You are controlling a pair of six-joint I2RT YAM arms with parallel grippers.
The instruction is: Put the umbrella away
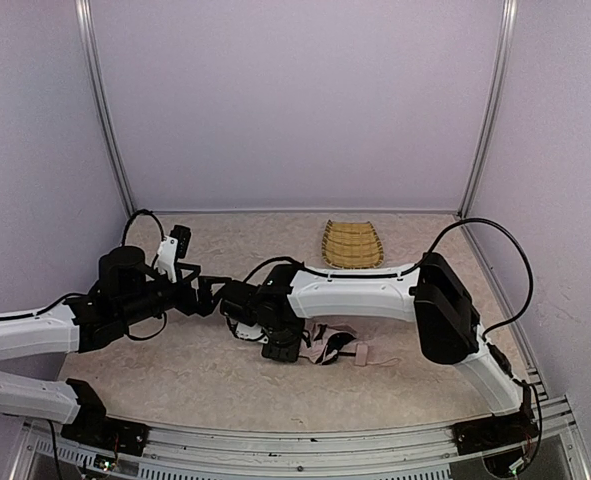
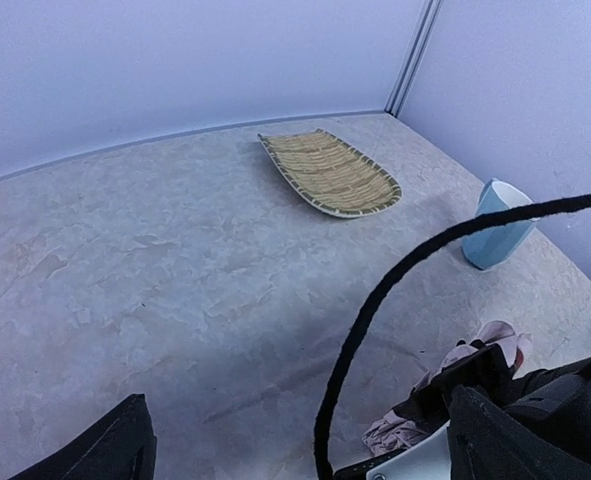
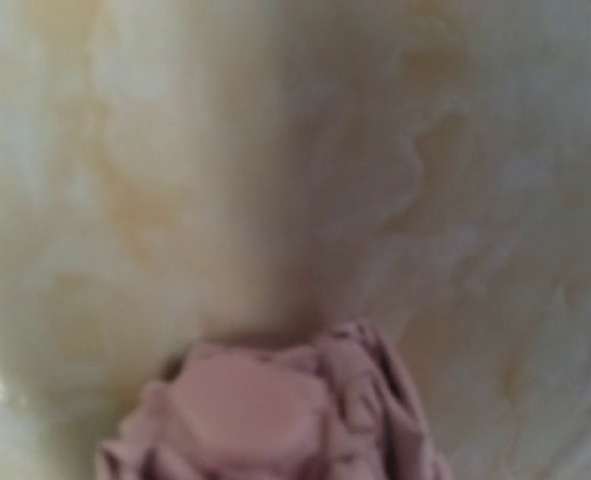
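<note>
The umbrella (image 1: 333, 346) lies folded and crumpled on the table near the front middle, pale-pink fabric with black lining, its small pink handle (image 1: 361, 353) pointing right. My right gripper (image 1: 281, 346) points down at its left end; the right wrist view is blurred and shows pink fabric and the round pink tip (image 3: 245, 415) right under the camera, the fingers hidden. Pink folds (image 2: 480, 345) show beside the right wrist in the left wrist view. My left gripper (image 1: 215, 297) hovers just left of it, open and empty (image 2: 315, 455).
A woven yellow tray (image 1: 352, 243) lies at the back middle of the table, also in the left wrist view (image 2: 330, 172). A pale blue cup (image 2: 500, 225) stands at the right. A black cable (image 2: 375, 310) of the right arm loops across the left wrist view.
</note>
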